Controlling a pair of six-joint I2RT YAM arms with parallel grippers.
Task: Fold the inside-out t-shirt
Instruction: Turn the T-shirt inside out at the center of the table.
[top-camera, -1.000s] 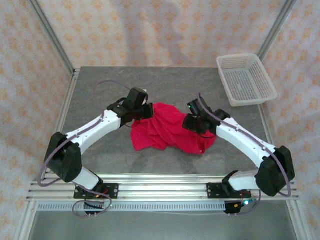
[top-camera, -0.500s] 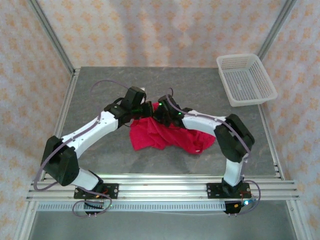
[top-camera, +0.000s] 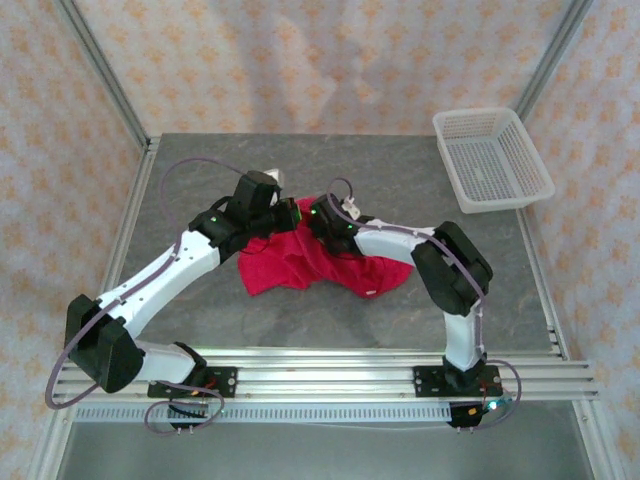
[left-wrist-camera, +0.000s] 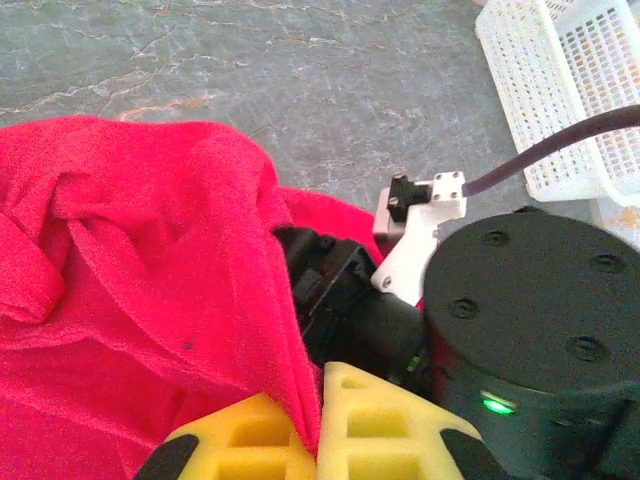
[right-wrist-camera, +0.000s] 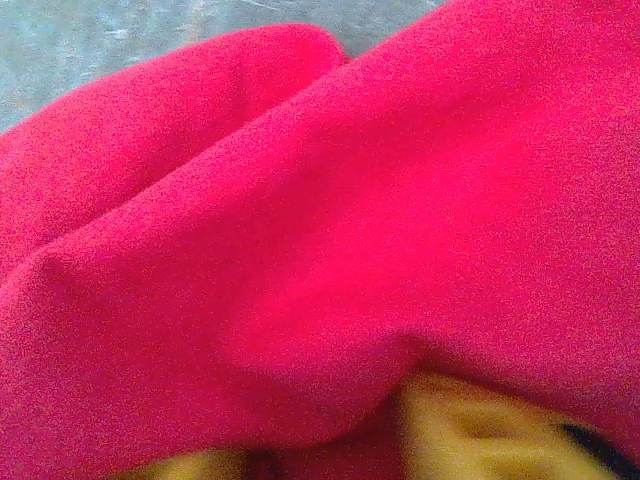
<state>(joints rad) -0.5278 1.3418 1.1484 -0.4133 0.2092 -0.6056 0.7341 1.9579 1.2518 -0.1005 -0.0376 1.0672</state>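
Observation:
The inside-out t-shirt (top-camera: 310, 262) is a crumpled crimson heap in the middle of the grey table (top-camera: 200, 170). My left gripper (top-camera: 288, 213) sits at the shirt's far edge. In the left wrist view its yellow fingers (left-wrist-camera: 380, 425) are shut on a ridge of the red fabric (left-wrist-camera: 150, 280). My right gripper (top-camera: 318, 218) is right beside it at the same edge, its black body (left-wrist-camera: 520, 300) filling the right of the left wrist view. In the right wrist view red cloth (right-wrist-camera: 320, 200) drapes over the right gripper (right-wrist-camera: 320, 450). Its yellow fingers (right-wrist-camera: 480, 430) peek out apart, with the pads hidden.
A white mesh basket (top-camera: 490, 158) stands at the table's far right corner; its near corner shows as white mesh (left-wrist-camera: 570, 90) in the left wrist view. The right arm's elbow (top-camera: 455, 265) is folded over the shirt's right side. Metal frame posts rise at the back corners.
The right gripper has swung left from the shirt's right side to the far edge beside the left gripper. The left gripper has pulled slightly left, dragging the shirt with it.

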